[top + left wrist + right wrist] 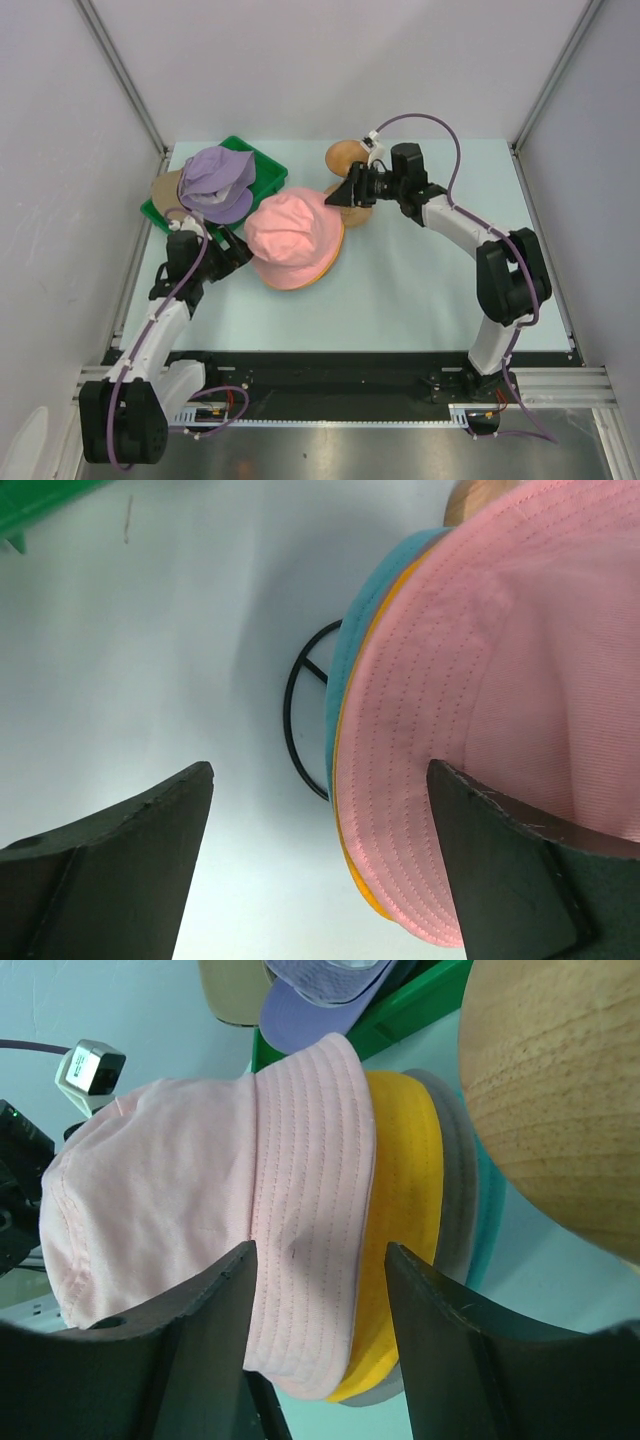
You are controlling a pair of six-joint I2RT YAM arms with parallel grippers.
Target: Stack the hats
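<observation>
A pink bucket hat (290,235) tops a stack at the table's middle. In the right wrist view the pink hat (200,1190) lies over orange (405,1190), grey (462,1185) and teal (487,1220) brims. A lavender hat (218,183) sits on the green tray (262,162), with a tan cap's brim (165,187) beside it. My left gripper (240,255) is open at the stack's left edge; the pink brim (440,750) lies between its fingers. My right gripper (350,190) is open at the stack's right edge, with the pink and orange brims between its fingers.
A wooden hourglass stand (345,156) stands behind the right gripper and fills the right wrist view's corner (560,1090). A black wire ring (300,720) lies on the table under the stack. White walls enclose the table.
</observation>
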